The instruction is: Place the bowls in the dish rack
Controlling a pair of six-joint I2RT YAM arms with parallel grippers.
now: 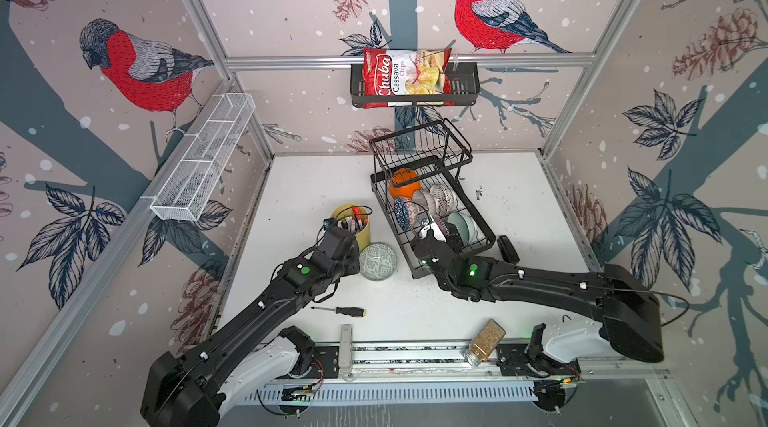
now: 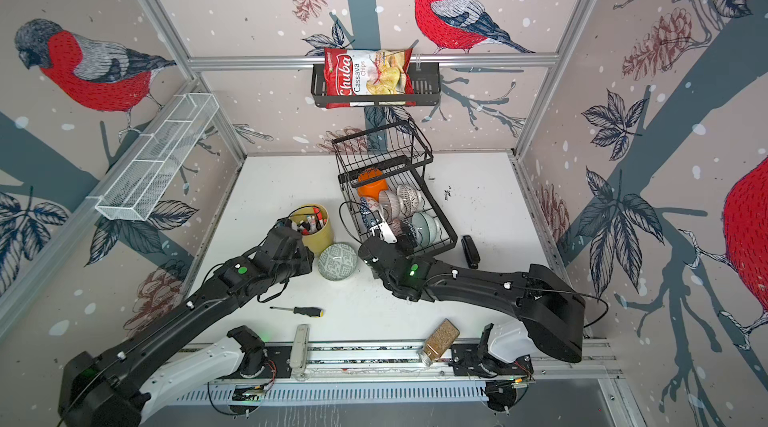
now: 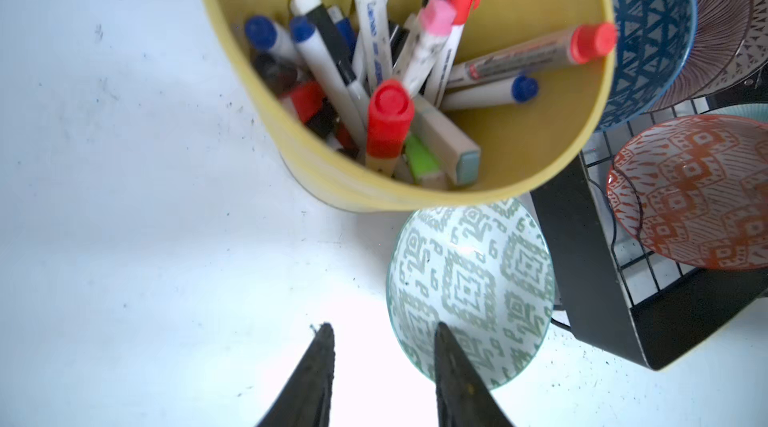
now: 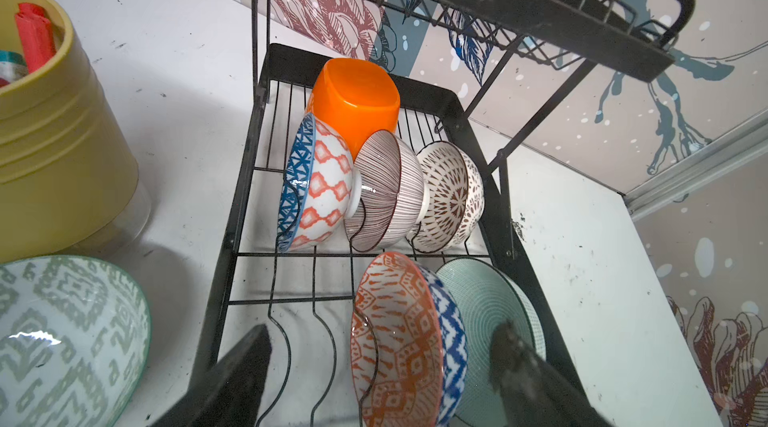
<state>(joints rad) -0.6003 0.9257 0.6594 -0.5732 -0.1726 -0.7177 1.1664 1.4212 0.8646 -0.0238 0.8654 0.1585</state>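
**One bowl on the table, six in the rack**

My left gripper hangs low over the white table, at the green-patterned bowl. This is the one bowl outside the dish rack. It stands upright, just in front of the yellow cup of markers and just beside the rack's near corner. My fingers here are partly apart. In the left wrist view one tip lies over the bowl's inside and the other over bare table, with the rim between them. They grip nothing, and I cannot tell whether a tip touches the bowl.

My right gripper is spread wide over the near end of the rack's lower tray and holds nothing. In the right wrist view the red-patterned bowl stands on edge in the wires between my fingers. The pale teal bowl leans next to it. Farther in, the blue-rimmed bowl, the striped bowl and the brown-and-white bowl stand on edge in a row. The orange bowl is tipped up at the back.
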